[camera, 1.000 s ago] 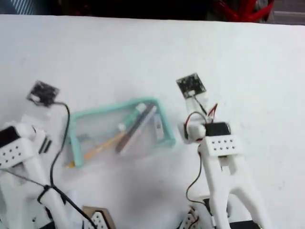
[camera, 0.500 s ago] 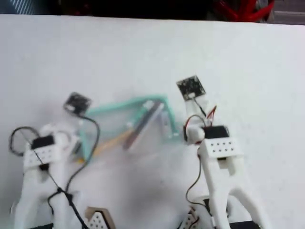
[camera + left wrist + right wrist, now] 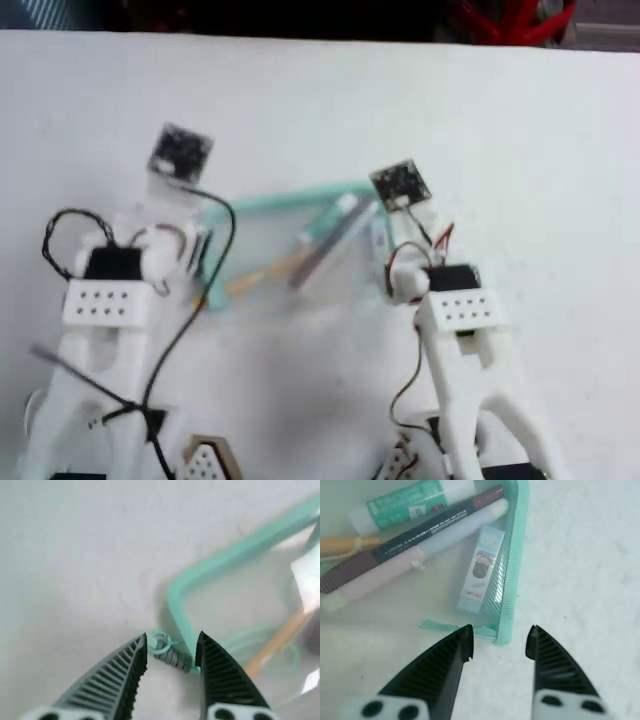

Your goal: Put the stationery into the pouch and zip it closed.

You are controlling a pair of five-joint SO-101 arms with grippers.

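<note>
As left jaws gape around the zipper pull (image 3: 169, 652), right jaws gape — near pouch (image 3: 513, 565).

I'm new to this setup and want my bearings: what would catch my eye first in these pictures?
A clear, mint-rimmed pouch lies in the middle of the white table, with pens, a glue stick and an eraser inside. The left gripper is open, its fingers either side of the grey zipper pull at one pouch corner. The right gripper is open over a corner at the other end.
</note>
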